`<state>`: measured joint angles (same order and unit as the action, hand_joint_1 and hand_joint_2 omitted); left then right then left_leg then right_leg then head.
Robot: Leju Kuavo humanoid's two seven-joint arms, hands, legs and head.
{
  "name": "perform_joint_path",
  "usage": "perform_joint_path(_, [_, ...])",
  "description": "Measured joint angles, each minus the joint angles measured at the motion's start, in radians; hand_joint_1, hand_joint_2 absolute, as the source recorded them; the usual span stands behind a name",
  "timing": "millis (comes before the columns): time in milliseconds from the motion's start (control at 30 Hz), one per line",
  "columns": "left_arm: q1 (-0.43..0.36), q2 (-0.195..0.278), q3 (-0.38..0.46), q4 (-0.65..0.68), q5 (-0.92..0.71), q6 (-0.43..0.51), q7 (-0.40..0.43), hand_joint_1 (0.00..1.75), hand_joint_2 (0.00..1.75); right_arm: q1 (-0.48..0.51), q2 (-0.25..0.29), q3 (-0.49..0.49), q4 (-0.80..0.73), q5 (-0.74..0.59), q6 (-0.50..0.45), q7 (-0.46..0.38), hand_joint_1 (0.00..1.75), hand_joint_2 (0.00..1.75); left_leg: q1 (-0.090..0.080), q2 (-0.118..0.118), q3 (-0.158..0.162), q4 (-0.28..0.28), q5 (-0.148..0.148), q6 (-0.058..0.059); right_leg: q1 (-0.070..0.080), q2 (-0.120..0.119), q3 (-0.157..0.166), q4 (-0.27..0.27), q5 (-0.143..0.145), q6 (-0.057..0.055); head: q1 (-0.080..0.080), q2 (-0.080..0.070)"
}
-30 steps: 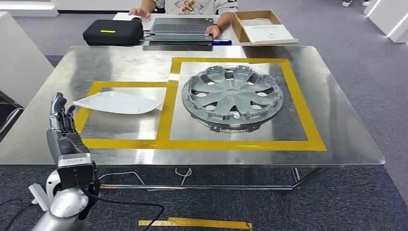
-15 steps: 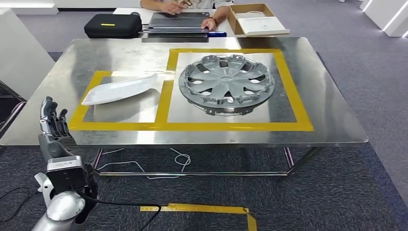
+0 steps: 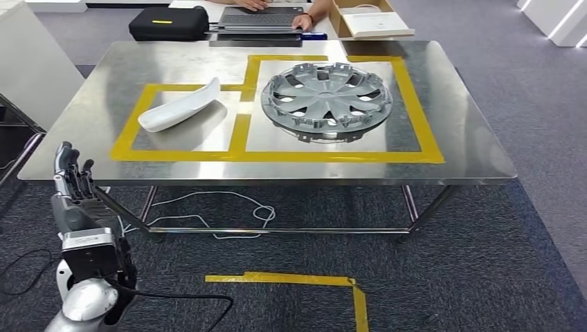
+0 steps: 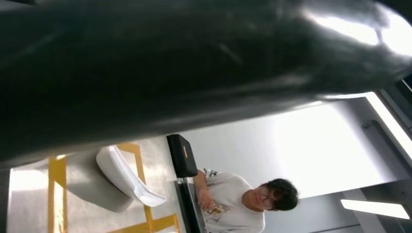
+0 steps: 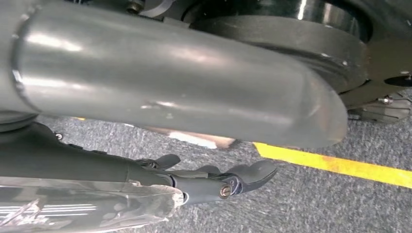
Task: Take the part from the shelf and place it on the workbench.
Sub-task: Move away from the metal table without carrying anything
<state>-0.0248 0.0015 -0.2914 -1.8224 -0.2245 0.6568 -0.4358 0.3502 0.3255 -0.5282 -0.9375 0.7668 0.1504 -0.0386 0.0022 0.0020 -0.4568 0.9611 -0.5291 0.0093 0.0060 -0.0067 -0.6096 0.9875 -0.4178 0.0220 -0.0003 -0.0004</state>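
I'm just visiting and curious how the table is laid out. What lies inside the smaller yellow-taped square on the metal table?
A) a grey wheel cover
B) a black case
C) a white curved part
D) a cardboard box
C: the white curved part lies inside the smaller taped square, while the grey wheel cover sits in the larger square beside it on the metal table.
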Motion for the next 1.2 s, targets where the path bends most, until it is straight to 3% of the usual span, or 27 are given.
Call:
perform_joint_path(33, [0.001,0.000,0.000,0.000,-0.001,0.000,0.000,0.00,0.00,0.001,0.000,0.000,0.000,0.000,0.001,0.000,0.00,0.00,0.002,0.002,-0.010,-0.003,0.011,0.008,-0.001,0.002,-0.010,0.010,-0.015,0.005,0.000,0.000])
perform_joint_path(67, [0.001,-0.001,0.000,0.000,-0.001,-0.001,0.000,0.00,0.00,0.001,0.000,-0.001,0.001,0.000,0.001,0.000,0.00,0.00,0.004,0.005,-0.022,-0.006,0.023,0.015,-0.002,0.004,-0.024,0.039,-0.050,0.010,0.001,0.000])
perform_joint_path(133, [0.002,-0.001,0.000,-0.001,-0.002,-0.001,-0.001,0.00,0.00,0.001,0.000,-0.001,0.001,0.000,0.002,0.000,0.00,0.00,0.004,0.007,-0.048,-0.007,0.046,0.025,-0.005,0.006,-0.060,0.156,-0.152,0.019,0.003,0.000])
perform_joint_path(167, [0.003,-0.001,0.000,-0.001,-0.002,-0.001,-0.001,0.00,0.00,0.001,0.000,-0.001,0.002,0.000,0.003,-0.001,0.00,0.00,0.004,0.008,-0.062,-0.006,0.057,0.026,-0.007,0.006,-0.074,0.224,-0.189,0.022,0.004,0.000])
perform_joint_path(200, [0.003,-0.001,0.000,-0.001,-0.003,-0.001,-0.001,0.00,0.00,0.001,0.000,-0.001,0.002,0.000,0.003,-0.001,0.00,0.00,0.003,0.009,-0.077,-0.005,0.068,0.026,-0.008,0.006,-0.077,0.273,-0.201,0.025,0.004,0.000])
perform_joint_path(233, [0.004,-0.001,0.000,-0.001,-0.004,-0.001,-0.001,0.00,0.00,0.001,0.000,-0.001,0.002,0.000,0.003,-0.001,0.00,0.00,0.003,0.010,-0.091,-0.005,0.079,0.025,-0.008,0.006,-0.067,0.291,-0.190,0.026,0.004,0.000])
perform_joint_path(267, [0.005,-0.001,0.000,-0.001,-0.004,-0.001,-0.001,0.00,0.00,0.001,0.000,-0.001,0.002,0.001,0.003,-0.002,0.00,0.00,0.003,0.010,-0.105,-0.004,0.090,0.023,-0.008,0.006,-0.037,0.270,-0.162,0.024,0.004,0.000])
perform_joint_path(333, [0.005,-0.001,0.000,-0.002,-0.005,-0.001,-0.001,0.00,0.00,0.000,0.000,-0.002,0.002,0.004,-0.001,-0.005,0.00,0.00,0.002,0.009,-0.126,-0.004,0.109,0.018,-0.007,0.006,0.067,0.137,-0.112,0.015,0.004,0.000])
perform_joint_path(400, [0.005,-0.001,0.000,-0.004,-0.006,-0.001,-0.001,0.00,0.00,-0.001,0.000,-0.002,0.002,0.007,-0.009,-0.011,0.00,0.00,0.000,0.009,-0.139,-0.002,0.128,0.009,-0.003,0.006,0.168,-0.015,-0.110,0.004,0.003,0.000])
perform_joint_path(433, [0.005,-0.001,0.000,-0.005,-0.006,-0.001,0.000,0.00,0.00,-0.002,0.000,-0.001,0.002,0.008,-0.013,-0.013,0.00,0.00,0.000,0.009,-0.144,-0.002,0.138,0.005,0.000,0.006,0.194,-0.057,-0.116,0.001,0.003,0.000])
perform_joint_path(467, [0.006,-0.001,0.000,-0.006,-0.006,-0.001,0.000,0.00,0.00,-0.001,0.000,-0.001,0.002,0.008,-0.015,-0.014,0.00,0.00,-0.001,0.010,-0.149,-0.002,0.148,0.000,0.001,0.006,0.199,-0.078,-0.116,-0.001,0.003,0.000])
perform_joint_path(533, [0.007,-0.001,0.000,-0.006,-0.006,-0.001,0.001,0.00,0.00,0.000,0.000,-0.002,0.002,0.008,-0.016,-0.015,0.00,0.00,0.000,0.008,-0.162,0.004,0.139,-0.011,-0.004,0.004,0.190,-0.084,-0.102,-0.011,0.003,0.000])
perform_joint_path(567, [0.007,-0.001,0.000,-0.006,-0.006,-0.001,0.001,0.00,0.00,0.001,0.000,-0.002,0.002,0.009,-0.016,-0.015,0.00,0.00,0.001,0.006,-0.171,0.027,0.108,-0.016,-0.007,0.002,0.180,-0.085,-0.093,-0.018,0.001,0.000])
perform_joint_path(600, [0.008,-0.001,0.000,-0.006,-0.006,-0.001,0.001,0.00,0.00,0.000,0.000,-0.002,0.002,0.009,-0.017,-0.015,0.00,0.00,0.002,0.005,-0.184,0.073,0.059,-0.022,-0.009,0.000,0.170,-0.083,-0.085,-0.025,0.000,0.000])
perform_joint_path(667, [0.008,-0.001,0.000,-0.006,-0.005,-0.001,0.001,0.00,0.00,-0.001,0.000,-0.003,0.002,0.010,-0.018,-0.014,0.00,0.00,0.006,0.003,-0.213,0.207,-0.036,-0.029,-0.009,-0.002,0.141,-0.069,-0.071,-0.032,-0.002,0.000])
perform_joint_path(700, [0.009,-0.001,0.000,-0.006,-0.004,-0.001,0.001,0.00,0.00,-0.001,0.000,-0.003,0.002,0.011,-0.018,-0.015,0.00,0.00,0.007,0.003,-0.221,0.264,-0.056,-0.032,-0.008,-0.003,0.125,-0.061,-0.065,-0.032,-0.002,0.000])
perform_joint_path(733, [0.009,-0.001,0.000,-0.006,-0.003,-0.001,0.001,0.00,0.00,-0.001,0.000,-0.003,0.002,0.011,-0.018,-0.015,0.00,0.00,0.008,0.003,-0.218,0.294,-0.052,-0.034,-0.009,-0.003,0.108,-0.052,-0.059,-0.032,-0.002,0.000])
perform_joint_path(767, [0.009,-0.001,0.000,-0.006,-0.002,-0.001,0.001,0.00,0.00,-0.001,0.000,-0.003,0.002,0.012,-0.018,-0.015,0.00,0.00,0.010,0.003,-0.198,0.288,-0.029,-0.035,-0.009,-0.003,0.091,-0.042,-0.054,-0.030,-0.002,0.000])
perform_joint_path(833, [0.009,-0.001,0.000,-0.006,-0.002,-0.001,0.001,0.00,0.00,-0.002,0.000,-0.003,0.002,0.014,-0.018,-0.015,0.00,0.00,0.013,0.003,-0.120,0.189,0.020,-0.037,-0.010,-0.003,0.061,-0.023,-0.046,-0.025,-0.002,0.000])
perform_joint_path(900, [0.009,-0.001,0.000,-0.006,-0.002,-0.001,0.001,0.00,0.00,-0.002,0.000,-0.003,0.002,0.014,-0.019,-0.015,0.00,0.00,0.012,-0.001,-0.048,0.073,0.024,-0.032,-0.008,-0.002,0.041,-0.007,-0.038,-0.015,-0.002,0.000])
perform_joint_path(967, [0.009,-0.001,0.000,-0.006,-0.002,-0.001,0.001,0.00,0.00,-0.002,0.000,-0.003,0.002,0.014,-0.019,-0.015,0.00,0.00,0.008,-0.003,-0.031,0.031,0.013,-0.024,-0.007,-0.002,0.028,0.000,-0.026,-0.004,-0.002,0.000])
perform_joint_path(1033, [0.009,-0.001,0.000,-0.006,-0.002,-0.001,0.001,0.00,0.00,-0.001,0.000,-0.003,0.002,0.014,-0.020,-0.016,0.00,0.00,0.011,-0.001,-0.044,0.026,0.020,-0.010,-0.008,0.001,0.015,0.009,-0.031,0.008,-0.002,0.000])
perform_joint_path(1100, [0.009,-0.002,0.000,-0.006,-0.002,-0.002,0.001,0.00,0.00,-0.001,0.000,-0.003,0.002,0.015,-0.020,-0.016,0.00,0.00,0.013,0.003,-0.065,0.022,0.038,0.011,-0.010,0.004,-0.012,0.067,-0.101,0.018,0.003,0.000])
perform_joint_path(1167, [0.008,-0.002,0.000,-0.006,-0.001,-0.002,0.001,0.00,0.00,-0.001,0.000,-0.003,0.002,0.015,-0.020,-0.016,0.00,0.00,0.010,0.005,-0.090,0.023,0.059,0.021,-0.010,0.004,-0.043,0.189,-0.198,0.023,0.007,0.000])
perform_joint_path(1200, [0.009,-0.002,0.000,-0.006,-0.001,-0.003,0.001,0.00,0.00,-0.002,0.000,-0.003,0.002,0.015,-0.020,-0.016,0.00,0.00,0.007,0.005,-0.103,0.023,0.071,0.023,-0.010,0.004,-0.049,0.247,-0.222,0.023,0.007,0.000])
